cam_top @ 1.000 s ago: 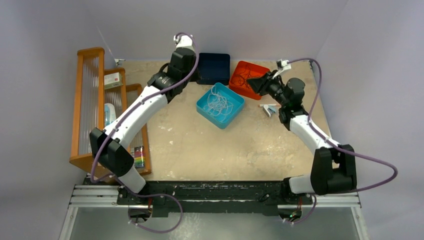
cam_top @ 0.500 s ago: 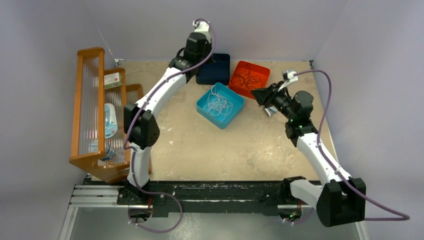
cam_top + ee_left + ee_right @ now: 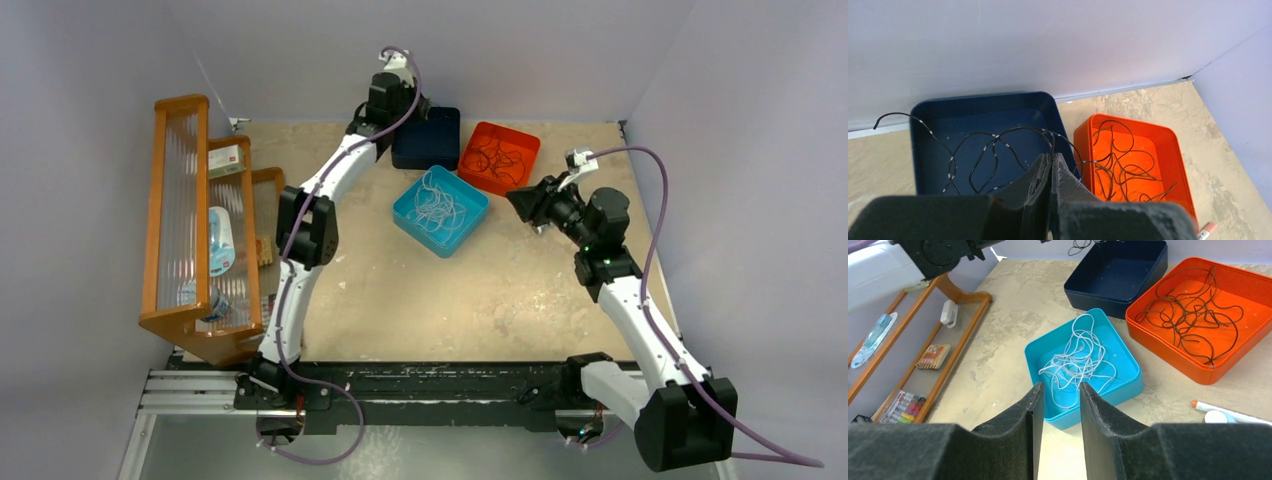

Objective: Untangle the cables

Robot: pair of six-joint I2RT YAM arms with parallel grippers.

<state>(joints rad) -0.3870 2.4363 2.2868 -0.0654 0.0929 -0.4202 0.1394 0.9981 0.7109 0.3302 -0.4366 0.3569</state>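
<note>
The left arm (image 3: 340,166) and right arm (image 3: 640,318) are white tubes joined by chunky black joints, each trailed by a thin purple cable (image 3: 662,195), with rough dark grey fingers (image 3: 1013,440) and black bases on a silver rail (image 3: 190,392) along the bench's near edge.

The dark cable (image 3: 1020,128) vanishes between the left jaws.

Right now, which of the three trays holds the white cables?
The light blue tray, in front of the other two: it holds the white cables. The orange tray holds only dark cables; over the navy tray hangs one dark banded cable.
</note>
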